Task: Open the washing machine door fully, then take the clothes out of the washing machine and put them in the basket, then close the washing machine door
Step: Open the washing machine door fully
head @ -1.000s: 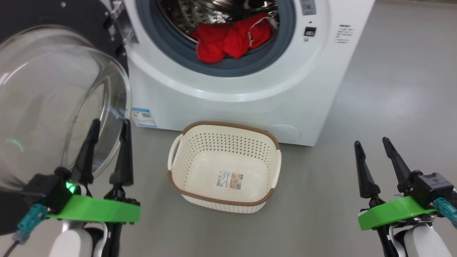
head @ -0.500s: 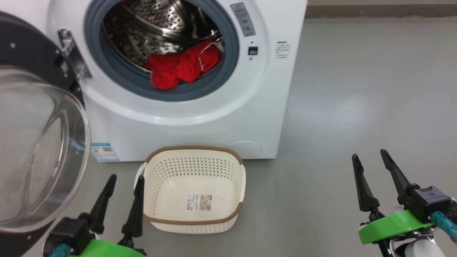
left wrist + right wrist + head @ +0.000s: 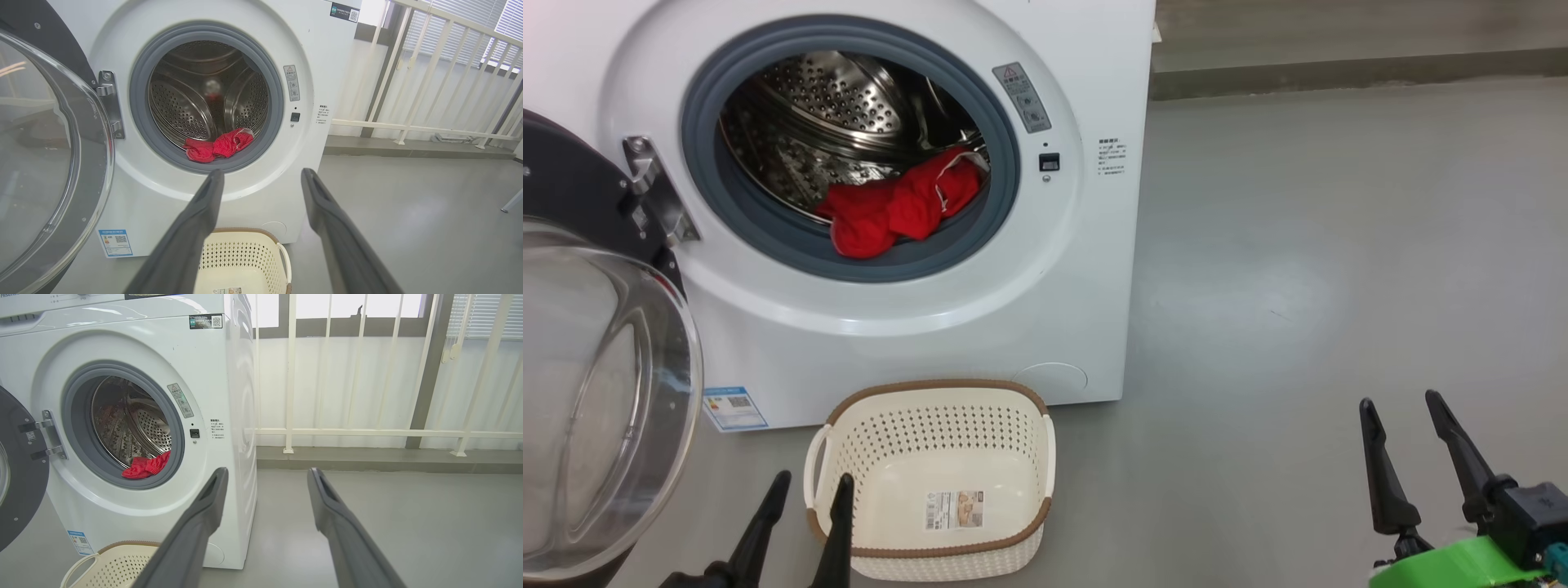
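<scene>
The left end effector is fully open and holds nothing; in the head view its body is cut off by the bottom edge, leaving the two fingers. The right end effector is likewise spread wide and empty, its green mount partly cut off at the lower corner. The washing machine stands ahead of both end effectors. The washing machine door is swung open to the left of the left end effector; its left part runs out of frame, and reflections in the glass blur what lies behind. The clothes lie at the front of the drum, ahead of and above the left end effector, partly on the grey rubber ring; separate garments cannot be told apart. The basket stands on the floor just right of the left end effector, below the opening; one finger overlaps its near corner, and contact cannot be determined. The sticker print inside is too small to read.
</scene>
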Robot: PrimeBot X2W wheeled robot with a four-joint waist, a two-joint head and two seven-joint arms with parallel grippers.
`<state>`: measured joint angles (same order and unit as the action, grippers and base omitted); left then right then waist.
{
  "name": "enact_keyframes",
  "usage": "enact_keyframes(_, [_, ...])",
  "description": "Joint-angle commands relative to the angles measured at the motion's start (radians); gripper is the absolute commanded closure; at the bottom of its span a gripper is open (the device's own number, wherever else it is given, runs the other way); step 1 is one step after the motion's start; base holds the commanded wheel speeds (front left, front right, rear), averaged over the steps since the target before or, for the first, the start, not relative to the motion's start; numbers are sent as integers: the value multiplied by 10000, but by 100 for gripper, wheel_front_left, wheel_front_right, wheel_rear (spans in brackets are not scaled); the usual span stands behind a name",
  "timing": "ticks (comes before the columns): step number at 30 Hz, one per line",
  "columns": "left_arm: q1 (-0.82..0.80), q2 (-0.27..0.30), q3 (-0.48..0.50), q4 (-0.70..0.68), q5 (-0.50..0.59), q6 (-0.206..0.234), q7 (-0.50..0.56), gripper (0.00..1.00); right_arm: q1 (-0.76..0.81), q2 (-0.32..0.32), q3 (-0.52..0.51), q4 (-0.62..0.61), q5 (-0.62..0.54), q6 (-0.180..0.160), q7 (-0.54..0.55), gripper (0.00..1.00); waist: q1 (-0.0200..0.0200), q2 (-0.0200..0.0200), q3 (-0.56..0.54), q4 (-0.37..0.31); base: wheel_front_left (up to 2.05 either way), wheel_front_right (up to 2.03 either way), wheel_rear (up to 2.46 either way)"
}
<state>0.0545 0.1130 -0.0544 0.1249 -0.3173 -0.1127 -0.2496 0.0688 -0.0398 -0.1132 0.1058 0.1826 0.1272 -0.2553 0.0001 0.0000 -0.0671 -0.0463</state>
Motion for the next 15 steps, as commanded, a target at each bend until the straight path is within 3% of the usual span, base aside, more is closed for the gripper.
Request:
enact_keyframes(1, [-98,127,365,-416,133,72,-117,0,-10,-105,223,-426,-113,35,-64,0,-1,0,-65,2,0,0,0])
enact_keyframes(15, [529,-53,549,-943,379,107,-121,0,449,-105,247,-655,-200,35,-64,0,-1,0,-250,-38,0,0,0])
